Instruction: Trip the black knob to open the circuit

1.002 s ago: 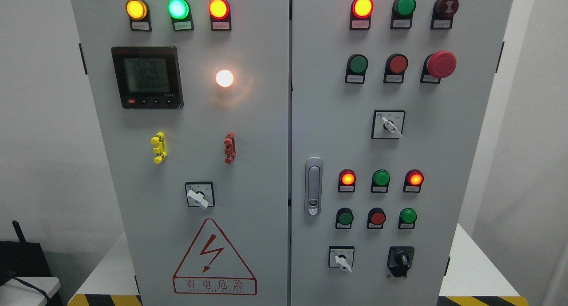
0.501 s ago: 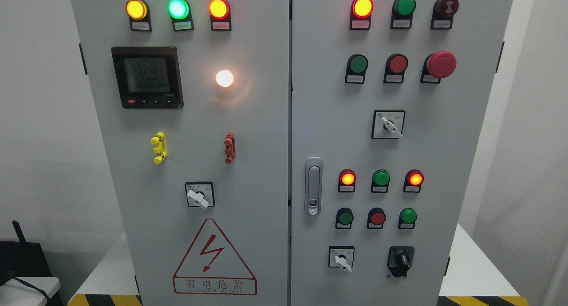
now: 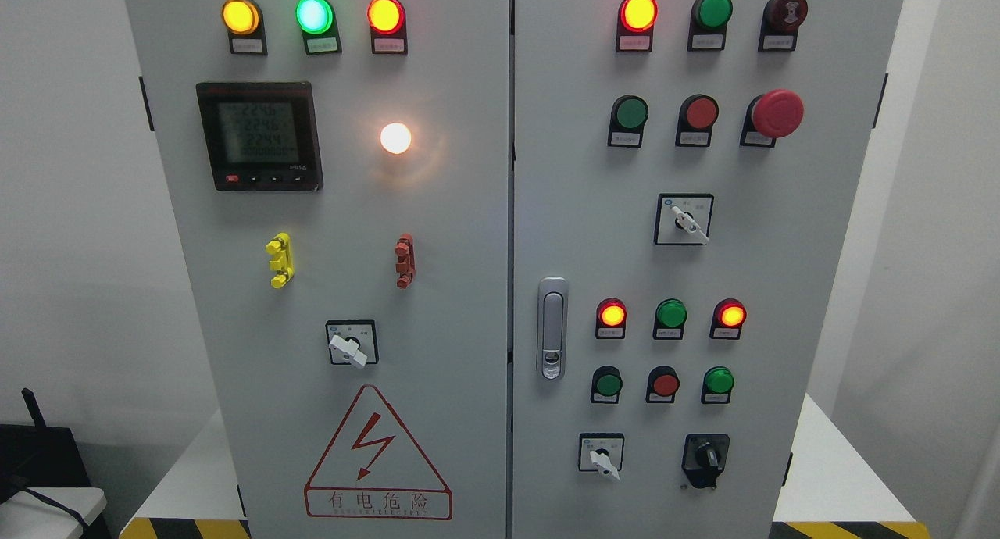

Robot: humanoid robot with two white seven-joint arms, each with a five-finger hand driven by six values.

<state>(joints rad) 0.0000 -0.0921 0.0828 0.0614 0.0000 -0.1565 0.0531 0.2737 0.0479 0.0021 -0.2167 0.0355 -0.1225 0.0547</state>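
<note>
The black knob (image 3: 706, 455) sits low on the right door of a grey electrical cabinet (image 3: 469, 234), on a black square plate. Its pointer stands roughly upright, tipped slightly left. To its left is a white-handled selector switch (image 3: 602, 455). Neither of my hands nor arms shows anywhere in the head view.
The right door also carries lit red lamps (image 3: 612, 314), green and red push buttons, a red mushroom stop button (image 3: 776, 113), another white selector (image 3: 686, 220) and a chrome door latch (image 3: 551, 328). The left door has a digital meter (image 3: 258, 136), a lit white lamp and a high-voltage warning triangle (image 3: 377, 455).
Only the meter's digits flicker; nothing else has moved.
</note>
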